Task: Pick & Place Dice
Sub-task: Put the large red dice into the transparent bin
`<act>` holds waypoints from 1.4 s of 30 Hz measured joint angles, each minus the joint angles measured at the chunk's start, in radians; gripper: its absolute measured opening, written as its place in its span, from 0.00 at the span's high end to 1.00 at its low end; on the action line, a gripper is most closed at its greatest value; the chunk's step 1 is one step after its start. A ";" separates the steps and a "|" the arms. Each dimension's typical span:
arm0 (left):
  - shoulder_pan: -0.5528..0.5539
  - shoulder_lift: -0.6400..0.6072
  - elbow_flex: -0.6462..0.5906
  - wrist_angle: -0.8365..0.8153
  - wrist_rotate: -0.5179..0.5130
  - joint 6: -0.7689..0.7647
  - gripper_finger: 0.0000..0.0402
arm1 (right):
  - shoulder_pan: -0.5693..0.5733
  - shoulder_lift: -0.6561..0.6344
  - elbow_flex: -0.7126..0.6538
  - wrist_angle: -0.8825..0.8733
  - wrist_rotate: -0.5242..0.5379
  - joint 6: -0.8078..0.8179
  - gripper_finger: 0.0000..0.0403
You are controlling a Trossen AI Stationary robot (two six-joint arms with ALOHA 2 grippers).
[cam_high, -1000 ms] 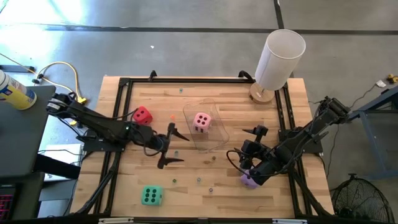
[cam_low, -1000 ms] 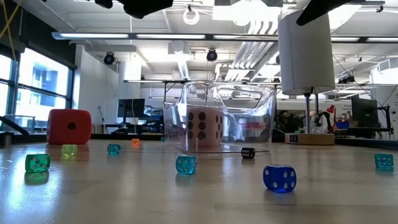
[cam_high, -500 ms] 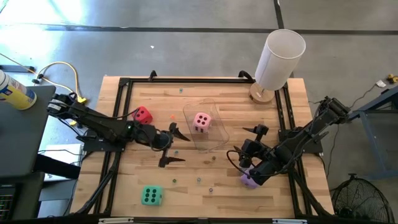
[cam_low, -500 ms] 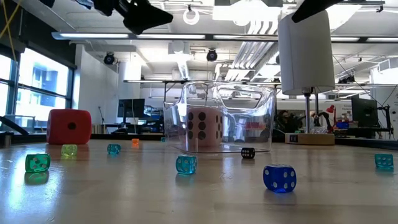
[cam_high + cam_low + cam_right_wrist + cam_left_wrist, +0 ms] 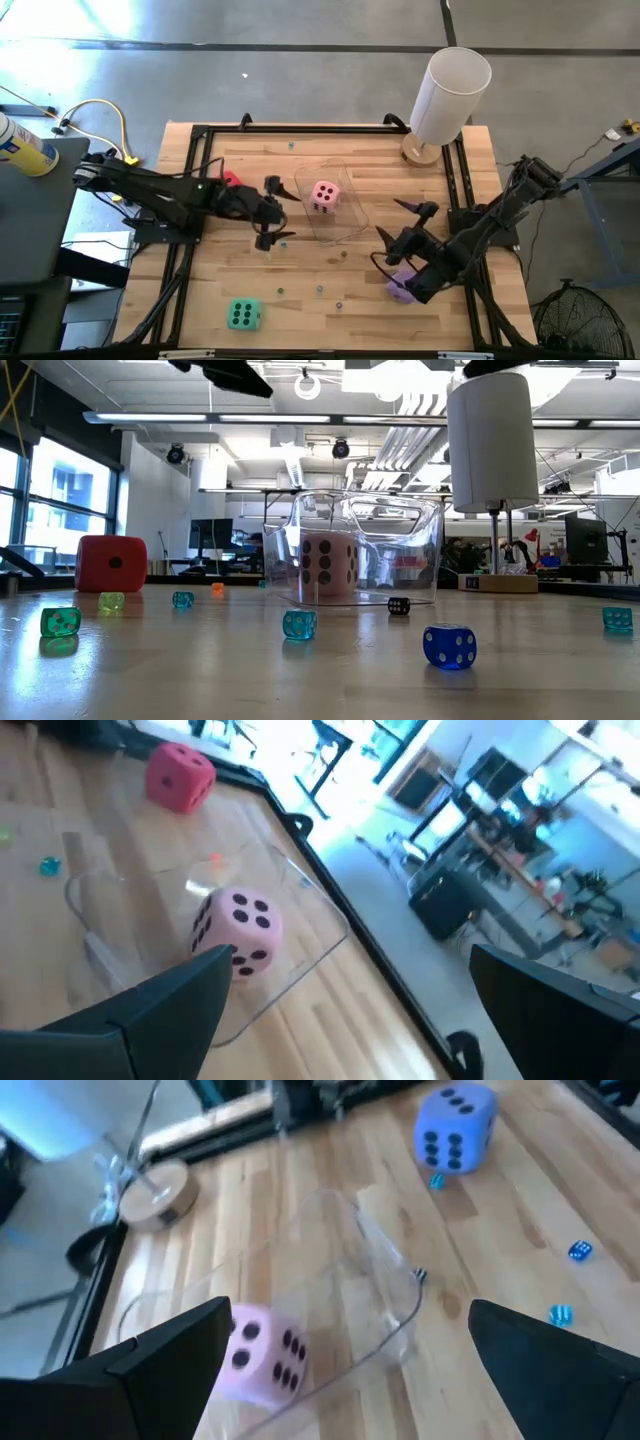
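Both arms reach inward over the table, left hand point(image 5: 272, 211) and right hand point(image 5: 397, 219) spread wide.

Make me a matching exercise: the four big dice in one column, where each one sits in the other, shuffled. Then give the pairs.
Things:
1. pink die
2. green die
3. purple die
4. red die

Places:
A. under the right arm, beside the right gripper
B. near the table's front edge, left side
C. inside the clear bin
D. mostly hidden under the left arm in the high view, behind the left gripper

Pairs: 1-C, 2-B, 3-A, 4-D
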 joint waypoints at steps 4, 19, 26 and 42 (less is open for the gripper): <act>0.000 -0.028 0.031 -0.041 -0.007 -0.049 0.00 | 0.086 -0.062 0.000 -0.053 0.025 0.002 0.01; 0.001 -0.065 0.030 -0.107 -0.016 -0.078 0.00 | 0.203 -0.450 -0.297 -0.129 0.252 0.424 0.01; 0.084 -0.115 0.031 -0.274 -0.034 -0.206 0.00 | 0.121 -0.447 -0.463 -0.080 0.255 0.552 0.01; 0.540 -0.199 0.032 -0.836 0.114 -0.546 0.00 | 0.104 -0.419 -0.601 0.129 0.251 0.580 0.01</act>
